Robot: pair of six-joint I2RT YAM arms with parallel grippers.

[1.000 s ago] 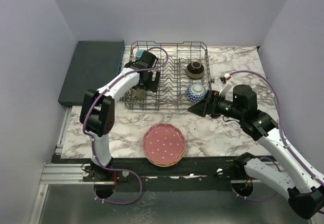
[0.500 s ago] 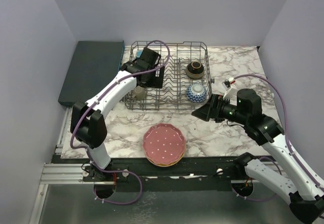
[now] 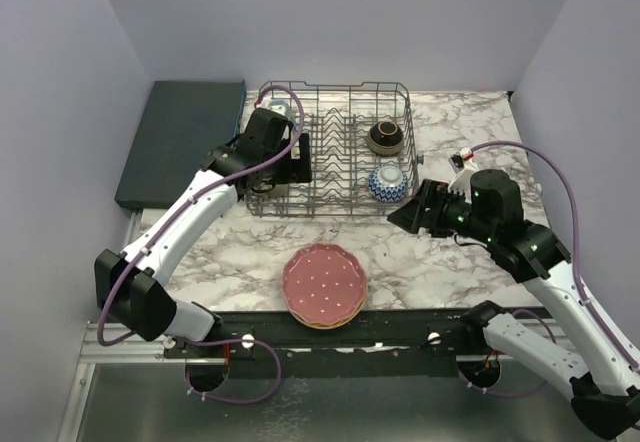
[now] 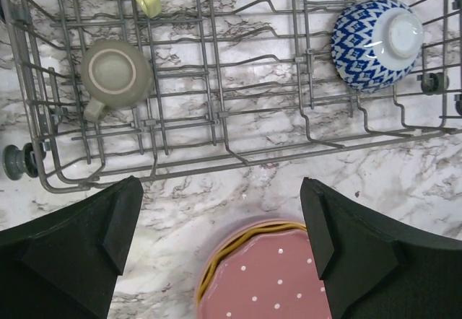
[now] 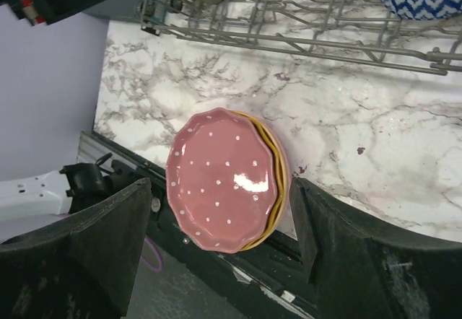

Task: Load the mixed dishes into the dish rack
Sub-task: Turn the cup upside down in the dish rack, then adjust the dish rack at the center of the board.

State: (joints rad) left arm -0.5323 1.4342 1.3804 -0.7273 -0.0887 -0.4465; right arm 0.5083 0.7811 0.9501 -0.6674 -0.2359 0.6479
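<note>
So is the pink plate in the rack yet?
Not yet. The pink plate lies flat on other plates on the table, outside the rack.

Left arm [image 3: 195, 212] stretched forward, jaws wide apart, right arm [image 3: 550, 272] bent, jaws spread

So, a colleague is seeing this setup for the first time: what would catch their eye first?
Probably the pink dotted plate, topping a small stack at the near edge of the table, between the arms. Then the grey wire dish rack at the back, holding a blue patterned bowl and a brown bowl on its right side. The left gripper and right gripper are both open and empty.
</note>
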